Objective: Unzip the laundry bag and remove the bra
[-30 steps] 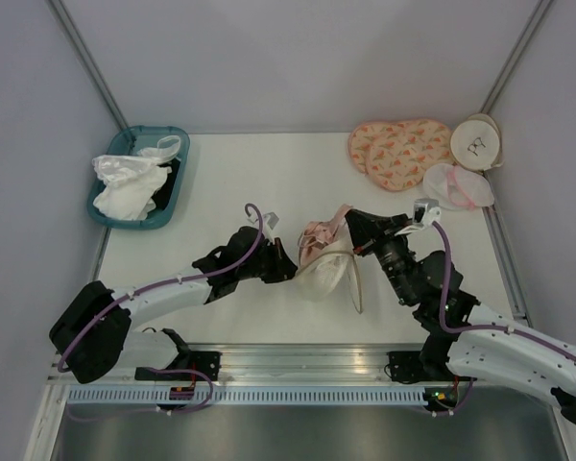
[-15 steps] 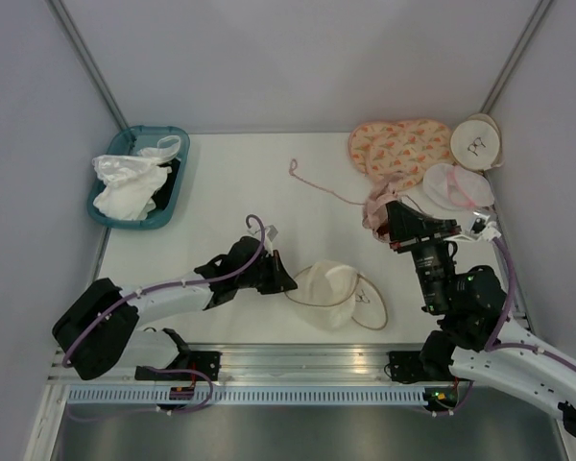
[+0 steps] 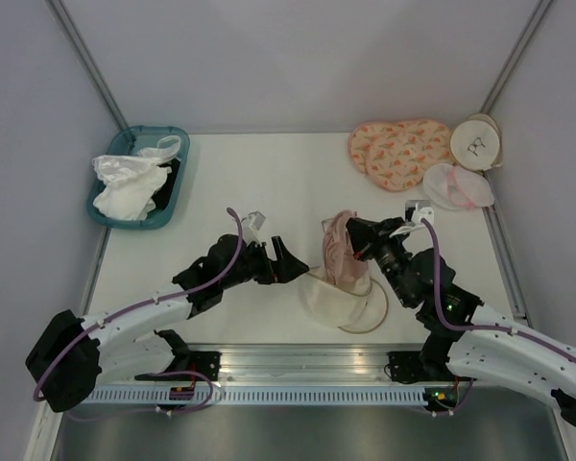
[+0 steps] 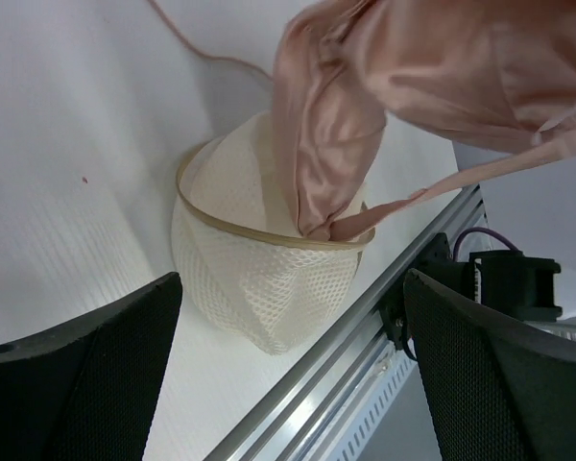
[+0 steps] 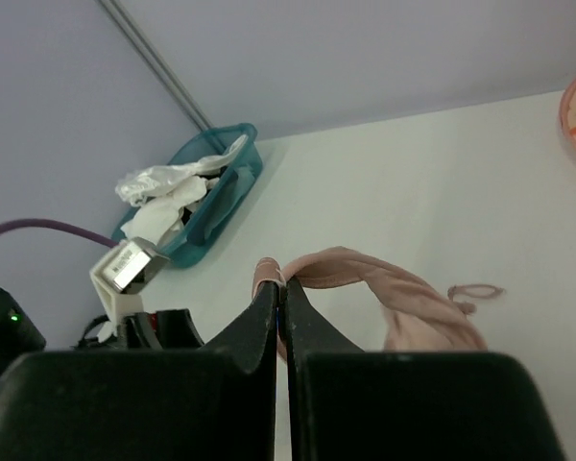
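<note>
The laundry bag (image 3: 338, 305), a cream mesh bag with a tan zipper rim, lies unzipped near the table's front edge, its mouth (image 4: 269, 235) gaping. The pinkish-beige bra (image 3: 340, 252) hangs above it, its lower end dipping into the mouth. My right gripper (image 3: 355, 232) is shut on the bra's upper edge (image 5: 269, 271), and the bra (image 5: 403, 303) hangs down into the bag. My left gripper (image 3: 293, 263) stands open just left of the bag, touching nothing. Its fingers (image 4: 77, 384) frame the bag (image 4: 259, 288) and the bra (image 4: 413, 77).
A teal basket (image 3: 139, 176) of white cloths sits at the back left. At the back right lie a peach patterned pad (image 3: 398, 149), a white-and-pink mesh pouch (image 3: 456, 186) and another round cream bag (image 3: 476, 142). The metal rail (image 3: 288, 360) runs along the front edge.
My left gripper has opened and let go of the bag. My right gripper swung out to the right with the bra, then came back over the bag, which shifted slightly.
</note>
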{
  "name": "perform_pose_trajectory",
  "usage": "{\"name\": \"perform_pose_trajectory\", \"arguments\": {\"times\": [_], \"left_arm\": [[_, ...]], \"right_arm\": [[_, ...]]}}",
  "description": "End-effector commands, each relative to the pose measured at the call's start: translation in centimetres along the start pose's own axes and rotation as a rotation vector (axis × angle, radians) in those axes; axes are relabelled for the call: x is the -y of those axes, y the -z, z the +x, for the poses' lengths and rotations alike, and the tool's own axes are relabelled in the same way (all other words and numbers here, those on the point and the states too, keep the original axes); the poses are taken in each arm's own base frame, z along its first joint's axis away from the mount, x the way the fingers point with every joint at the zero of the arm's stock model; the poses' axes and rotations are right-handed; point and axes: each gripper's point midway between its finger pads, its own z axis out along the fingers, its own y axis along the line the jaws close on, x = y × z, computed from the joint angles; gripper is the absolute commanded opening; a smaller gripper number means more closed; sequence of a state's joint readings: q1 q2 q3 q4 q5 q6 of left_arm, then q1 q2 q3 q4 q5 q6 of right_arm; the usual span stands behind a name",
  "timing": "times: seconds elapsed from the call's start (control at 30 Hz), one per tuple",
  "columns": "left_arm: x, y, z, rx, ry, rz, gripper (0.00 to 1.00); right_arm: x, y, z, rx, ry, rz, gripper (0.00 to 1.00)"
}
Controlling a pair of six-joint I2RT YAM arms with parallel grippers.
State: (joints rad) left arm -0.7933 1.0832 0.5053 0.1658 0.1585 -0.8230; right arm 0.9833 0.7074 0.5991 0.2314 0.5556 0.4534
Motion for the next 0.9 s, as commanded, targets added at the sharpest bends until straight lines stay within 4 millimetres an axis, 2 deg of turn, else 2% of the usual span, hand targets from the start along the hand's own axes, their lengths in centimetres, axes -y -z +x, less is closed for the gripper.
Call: {"name": "perform_pose_trajectory", "arguments": {"times": [0.0, 0.13, 0.17, 0.37, 0.43, 0.6, 0.63, 0.77, 0.87], "left_arm": [[1.2, 0.8, -2.3, 0.088, -0.09, 0.023, 1.0], [2.7, 1.1, -2.8, 0.109, -0.156, 0.098, 1.0], [2.8, 1.2, -2.8, 0.112, -0.169, 0.108, 1.0], [2.5, 1.2, -4.2, 0.189, -0.258, 0.094, 1.0], [2.9, 0.8, -4.7, 0.223, -0.312, 0.126, 1.0], [2.7, 0.3, -4.1, 0.293, -0.471, 0.215, 1.0], [2.1, 0.2, -3.8, 0.297, -0.488, 0.207, 1.0], [2.4, 0.4, -4.9, 0.372, -0.587, 0.213, 1.0], [2.8, 0.7, -5.6, 0.398, -0.611, 0.216, 0.99]], "right_arm": [[-2.0, -0.6, -0.5, -0.027, -0.019, -0.054, 0.0], [-4.7, -1.4, 0.3, -0.08, 0.013, -0.166, 0.0], [-6.0, -1.7, 0.4, -0.102, 0.019, -0.211, 0.0], [-7.7, -2.3, -0.1, -0.134, 0.056, -0.258, 0.0], [-8.7, -2.1, 0.3, -0.166, 0.055, -0.307, 0.0], [-10.4, -1.6, 0.0, -0.209, 0.025, -0.387, 0.0], [-10.9, -1.2, 0.2, -0.23, 0.022, -0.419, 0.0], [-12.2, -0.3, -0.9, -0.262, -0.012, -0.484, 0.0], [-12.7, 0.1, -0.9, -0.302, -0.03, -0.504, 0.0]]}}
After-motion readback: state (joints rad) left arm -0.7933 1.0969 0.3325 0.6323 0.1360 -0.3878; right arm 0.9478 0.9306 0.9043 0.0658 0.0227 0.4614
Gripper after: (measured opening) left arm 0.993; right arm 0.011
